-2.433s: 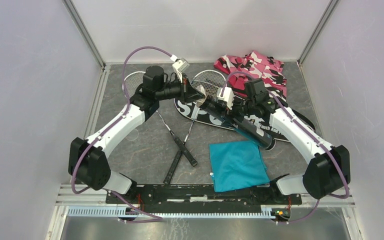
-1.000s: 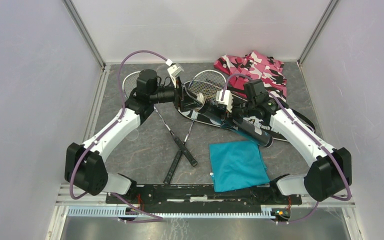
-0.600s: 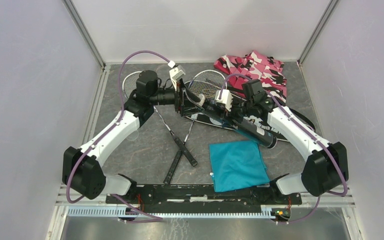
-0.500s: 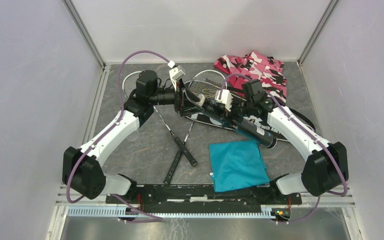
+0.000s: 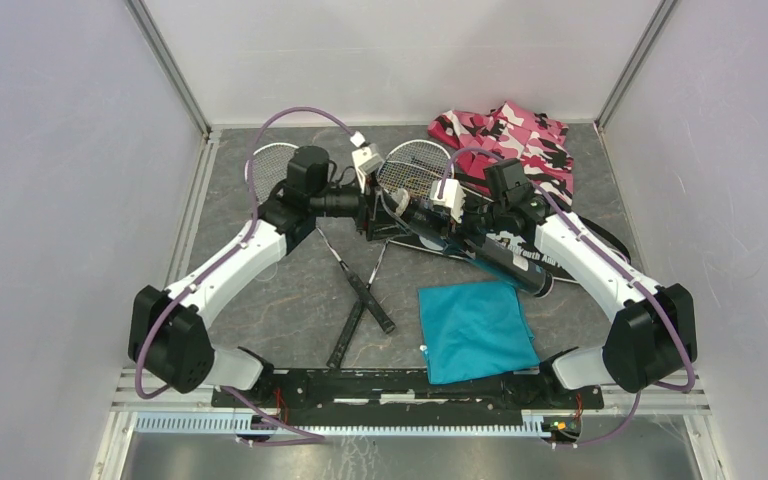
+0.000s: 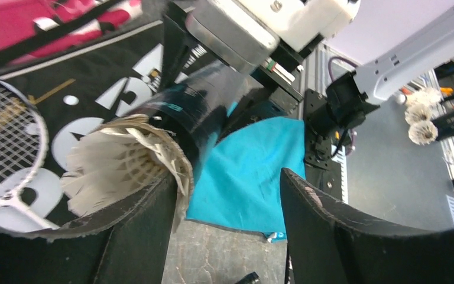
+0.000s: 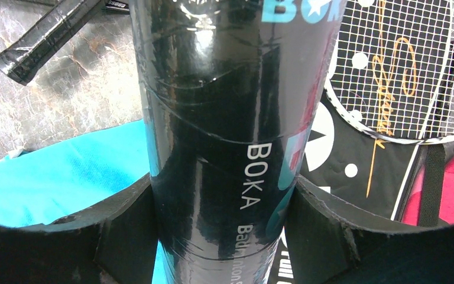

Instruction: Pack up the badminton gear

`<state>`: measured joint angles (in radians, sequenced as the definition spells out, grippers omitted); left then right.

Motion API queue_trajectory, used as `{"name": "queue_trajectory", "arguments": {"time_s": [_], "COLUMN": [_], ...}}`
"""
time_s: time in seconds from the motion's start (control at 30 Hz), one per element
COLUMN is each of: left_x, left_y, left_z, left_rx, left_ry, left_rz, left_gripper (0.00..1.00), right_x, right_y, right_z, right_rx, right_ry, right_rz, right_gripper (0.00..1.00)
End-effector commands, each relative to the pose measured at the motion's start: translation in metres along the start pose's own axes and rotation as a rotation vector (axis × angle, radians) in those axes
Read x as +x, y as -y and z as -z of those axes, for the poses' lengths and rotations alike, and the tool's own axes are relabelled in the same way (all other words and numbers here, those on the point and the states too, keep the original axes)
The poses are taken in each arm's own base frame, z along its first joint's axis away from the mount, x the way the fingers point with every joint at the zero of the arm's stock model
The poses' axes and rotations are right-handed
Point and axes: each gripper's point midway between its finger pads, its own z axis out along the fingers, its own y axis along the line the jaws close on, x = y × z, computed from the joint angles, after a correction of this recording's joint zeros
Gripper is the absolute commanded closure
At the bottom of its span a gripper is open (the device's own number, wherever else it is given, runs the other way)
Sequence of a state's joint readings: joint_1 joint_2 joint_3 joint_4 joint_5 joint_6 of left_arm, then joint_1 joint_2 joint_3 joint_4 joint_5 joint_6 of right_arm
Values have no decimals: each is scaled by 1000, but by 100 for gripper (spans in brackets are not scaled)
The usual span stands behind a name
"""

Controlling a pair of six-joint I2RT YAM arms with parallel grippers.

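Observation:
My right gripper [image 7: 221,183] is shut on the long black tube [image 7: 213,106], holding it slanted above the black SPORT bag [image 5: 412,240]. My left gripper [image 5: 373,205] is at the tube's open mouth [image 6: 195,112]. A white feather shuttlecock [image 6: 124,165] sticks out of that mouth and rests against my left gripper's left finger [image 6: 142,231]. The left gripper [image 6: 230,177] is open, with teal cloth and grey floor showing in its gap. Two racquets lie on the floor, heads [image 5: 270,160] [image 5: 415,165] at the back, handles [image 5: 360,300] crossed.
The teal square cloth [image 5: 475,330] lies near the front right of the floor. Pink-black camouflage fabric [image 5: 510,140] sits at the back right. Three more shuttlecocks [image 6: 422,131] lie past the base rail [image 5: 390,385]. Walls close off three sides.
My left gripper has shifted toward the front, and its wrist has turned a little. The right arm and tube have barely moved.

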<state>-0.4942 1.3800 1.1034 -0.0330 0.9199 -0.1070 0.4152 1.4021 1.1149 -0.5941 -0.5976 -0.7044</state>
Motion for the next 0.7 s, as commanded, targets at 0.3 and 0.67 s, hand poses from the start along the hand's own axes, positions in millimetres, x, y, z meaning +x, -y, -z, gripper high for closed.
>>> {"name": "queue_trajectory", "arguments": {"time_s": [0.3, 0.67], "left_x": [26, 34], "left_y": [40, 47], "left_z": [-37, -31], "left_rx": [210, 237], "left_ry": [-120, -194], "left_rz": [-71, -163], "left_gripper": [40, 14], "right_x": [-37, -29], "right_y": [1, 4], "right_z": [9, 14], "right_rx": [-22, 29], "right_ry": [121, 95], "right_rz": [30, 44], "right_gripper": [71, 72]}}
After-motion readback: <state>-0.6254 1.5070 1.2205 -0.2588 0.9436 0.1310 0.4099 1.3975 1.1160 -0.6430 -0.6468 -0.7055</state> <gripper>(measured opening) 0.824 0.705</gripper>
